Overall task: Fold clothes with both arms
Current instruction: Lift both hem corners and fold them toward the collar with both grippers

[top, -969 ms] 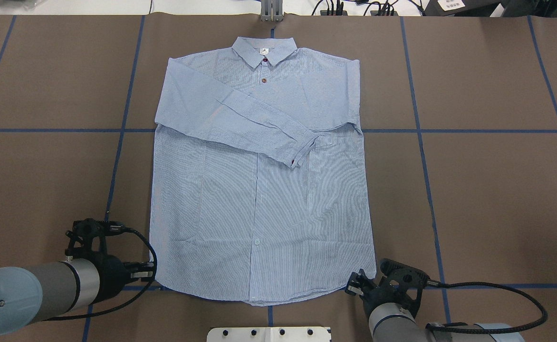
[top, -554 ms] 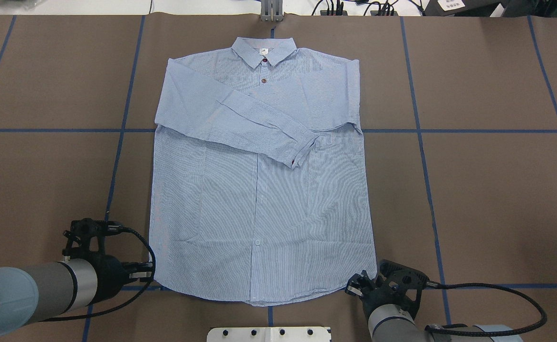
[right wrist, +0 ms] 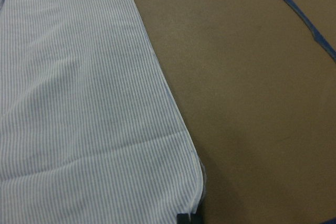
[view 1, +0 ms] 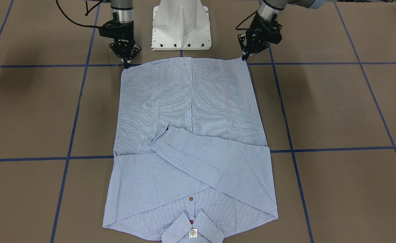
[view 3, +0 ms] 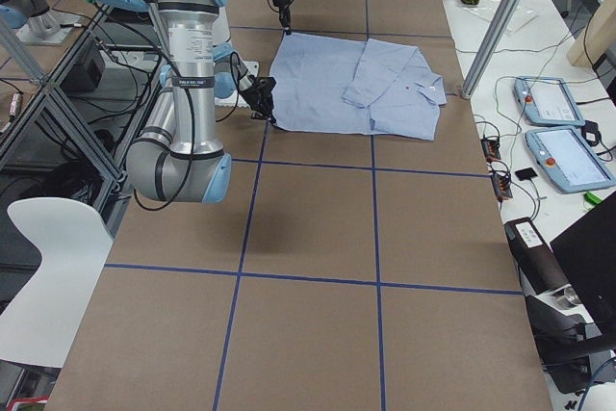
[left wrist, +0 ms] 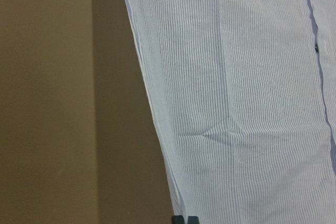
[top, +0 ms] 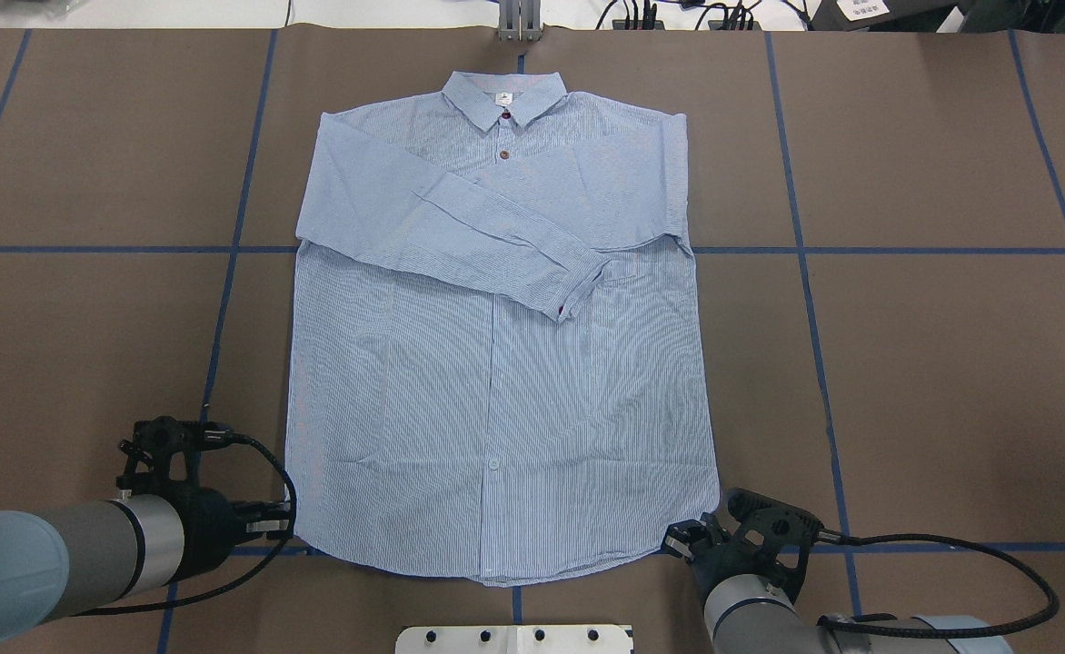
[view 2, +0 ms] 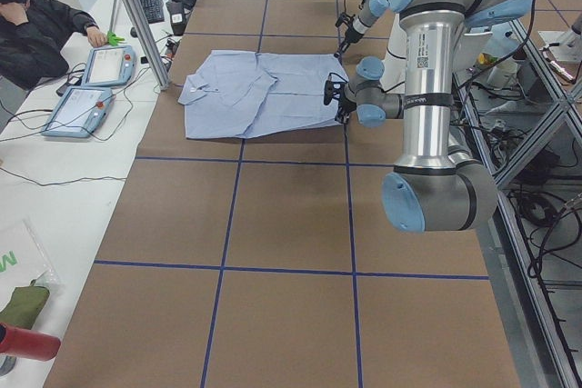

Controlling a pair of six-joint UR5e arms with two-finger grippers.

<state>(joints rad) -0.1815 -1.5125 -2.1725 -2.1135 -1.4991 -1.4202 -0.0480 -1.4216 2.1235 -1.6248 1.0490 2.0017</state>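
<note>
The left gripper (view 1: 244, 58) and right gripper (view 1: 126, 64) each clench a hem corner of the shirt (top: 496, 391); a shallow bite could slip on lifting, skewing the fold.

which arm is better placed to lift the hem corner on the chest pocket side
Right. The right gripper sits at that corner of the shirt, pinching the hem; the left gripper holds the opposite corner, a full hem's width away.

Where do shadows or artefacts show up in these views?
Exterior front-facing: soft shadows on the table either side of the shirt. Left wrist: a darker band on the table along the shirt's edge. Overhead: even light, moiré on the stripes.
</note>
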